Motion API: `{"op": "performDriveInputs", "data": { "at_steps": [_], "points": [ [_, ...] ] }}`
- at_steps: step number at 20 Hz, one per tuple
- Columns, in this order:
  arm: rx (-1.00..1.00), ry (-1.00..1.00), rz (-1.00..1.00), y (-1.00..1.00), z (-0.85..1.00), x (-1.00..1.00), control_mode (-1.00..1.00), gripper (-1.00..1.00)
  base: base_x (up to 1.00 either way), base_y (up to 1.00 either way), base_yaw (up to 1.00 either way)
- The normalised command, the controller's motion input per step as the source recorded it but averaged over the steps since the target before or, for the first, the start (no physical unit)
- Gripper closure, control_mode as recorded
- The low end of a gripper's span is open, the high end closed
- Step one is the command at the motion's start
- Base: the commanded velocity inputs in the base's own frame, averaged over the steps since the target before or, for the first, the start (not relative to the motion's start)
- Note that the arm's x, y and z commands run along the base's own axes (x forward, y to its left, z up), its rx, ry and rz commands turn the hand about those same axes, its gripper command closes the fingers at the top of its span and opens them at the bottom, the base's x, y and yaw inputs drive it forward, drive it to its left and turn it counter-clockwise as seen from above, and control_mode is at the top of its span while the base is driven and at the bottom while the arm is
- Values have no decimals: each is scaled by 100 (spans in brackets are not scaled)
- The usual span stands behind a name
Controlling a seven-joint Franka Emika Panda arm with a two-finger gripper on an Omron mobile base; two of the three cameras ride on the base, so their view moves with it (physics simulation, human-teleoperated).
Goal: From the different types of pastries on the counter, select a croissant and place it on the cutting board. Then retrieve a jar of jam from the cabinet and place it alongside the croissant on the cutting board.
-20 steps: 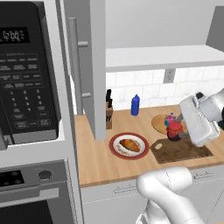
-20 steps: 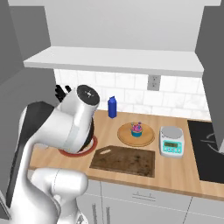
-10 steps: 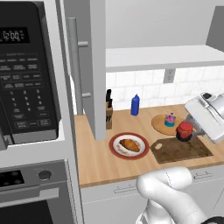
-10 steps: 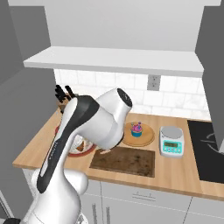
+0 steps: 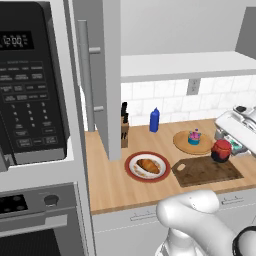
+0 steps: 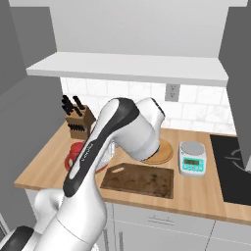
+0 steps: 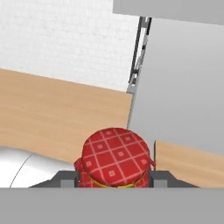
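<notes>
The gripper point(image 7: 114, 178) is clamped on the jar of jam point(image 5: 221, 150) (red checked lid). The jar is up in the air, not yet over the cutting board point(image 5: 205, 172), so the next move looks like carrying it there. The croissant point(image 5: 148, 165) lies on the red-rimmed plate point(image 5: 131, 170) beside the board's left end.

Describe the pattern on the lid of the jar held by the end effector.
The jar's lid is red with a white criss-cross check and small white diamonds, clearest in the hand view.

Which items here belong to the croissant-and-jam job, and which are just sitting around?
Job items:
- croissant, on the red-rimmed plate
- cutting board
- jam jar, held in the end effector in the air, not yet over the board
- cabinet door, open

Bystanders:
- cupcake on the round wooden plate
- blue bottle
- knife block
- kitchen scale
- microwave
</notes>
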Motion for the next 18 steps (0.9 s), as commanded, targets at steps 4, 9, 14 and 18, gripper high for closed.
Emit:
{"op": "performDriveInputs", "data": {
  "at_steps": [4, 9, 14, 18],
  "points": [
    [-8, 0, -4, -5, -18, 28, -100, 100, 0, 0, 0],
    [-10, 0, -11, -38, -38, 18, -100, 100, 0, 0, 0],
    [-1, 0, -2, -67, -20, 16, -100, 100, 0, 0, 0],
    [0, 0, 0, -63, -26, 32, -100, 100, 0, 0, 0]
  ]
}}
